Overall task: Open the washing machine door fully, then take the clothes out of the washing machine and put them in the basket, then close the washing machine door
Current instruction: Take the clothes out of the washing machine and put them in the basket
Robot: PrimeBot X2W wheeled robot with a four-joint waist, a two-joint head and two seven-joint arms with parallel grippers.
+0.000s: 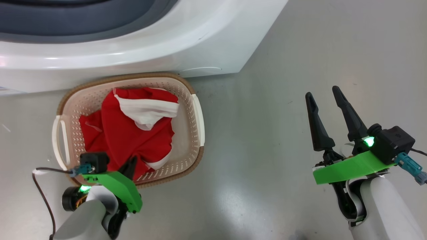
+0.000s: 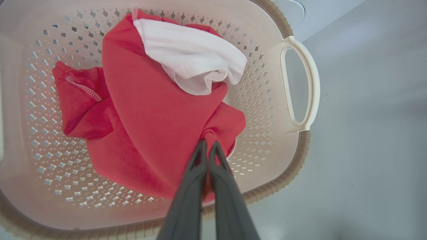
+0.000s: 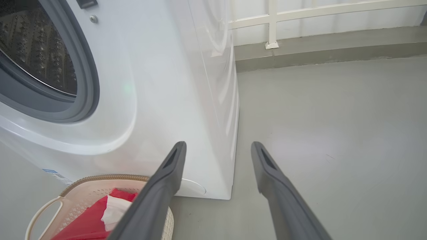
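Note:
The cream basket [image 1: 196, 116] [image 2: 297, 76] [image 3: 83, 193] stands on the floor against the white washing machine [image 1: 150, 46] [image 3: 166, 93]. Red clothes [image 1: 123, 133] [image 2: 150, 126] [image 3: 90, 220] with a white panel lie in it. My left gripper [image 1: 131, 165] [image 2: 207, 144] hangs over the basket's near edge, shut on a fold of the red clothes. Over bare floor to the right, my right gripper [image 1: 322, 91] [image 3: 218, 146] is open and holds nothing. The machine's opening shows its grey gasket and steel drum [image 3: 36, 53]. The washing machine door is out of view.
Grey floor [image 1: 267, 133] spreads to the right of the machine and basket. A low kerb with a white railing [image 3: 300, 30] runs along the far side behind the machine.

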